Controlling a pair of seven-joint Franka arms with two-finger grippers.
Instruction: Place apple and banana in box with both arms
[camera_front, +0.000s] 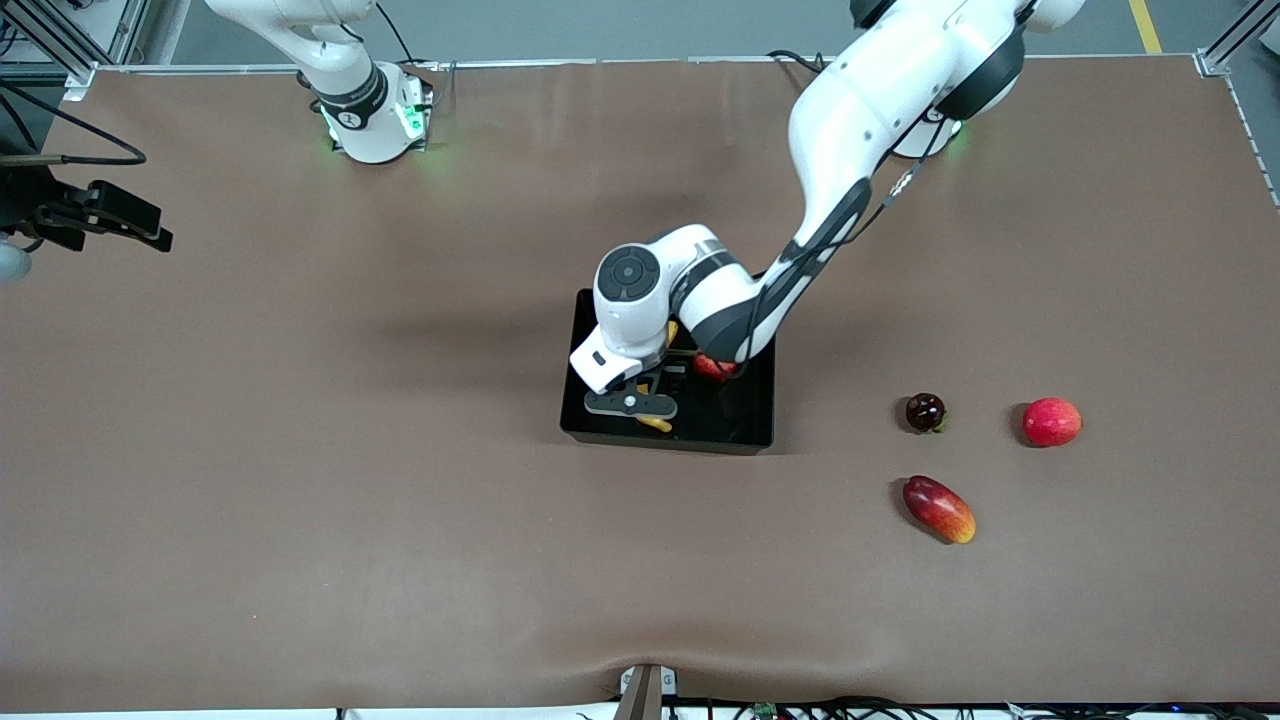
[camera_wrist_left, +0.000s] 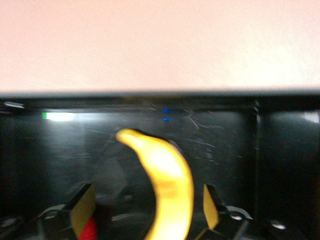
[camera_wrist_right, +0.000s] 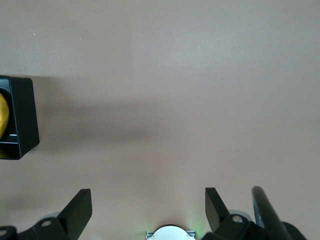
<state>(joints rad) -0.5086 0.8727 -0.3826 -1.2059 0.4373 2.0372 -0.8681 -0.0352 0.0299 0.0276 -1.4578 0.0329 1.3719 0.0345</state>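
The black box (camera_front: 745, 432) sits mid-table. The yellow banana (camera_front: 655, 424) lies inside it, mostly hidden under my left gripper (camera_front: 640, 405), and the red apple (camera_front: 712, 367) lies in the box beside the left wrist. In the left wrist view the banana (camera_wrist_left: 167, 180) rests on the box floor (camera_wrist_left: 225, 140) between the spread fingers (camera_wrist_left: 82, 210) of my left gripper (camera_wrist_left: 146, 200), which is open; a bit of red apple (camera_wrist_left: 88, 231) shows by one finger. My right gripper (camera_front: 150, 232) waits open and empty over the right arm's end of the table; it is also in the right wrist view (camera_wrist_right: 148, 200).
Three fruits lie toward the left arm's end: a dark round fruit (camera_front: 925, 411), a pinkish-red round fruit (camera_front: 1051, 421), and an oblong red-and-yellow fruit (camera_front: 938, 508) nearer the front camera. The right wrist view shows a box corner (camera_wrist_right: 22, 117).
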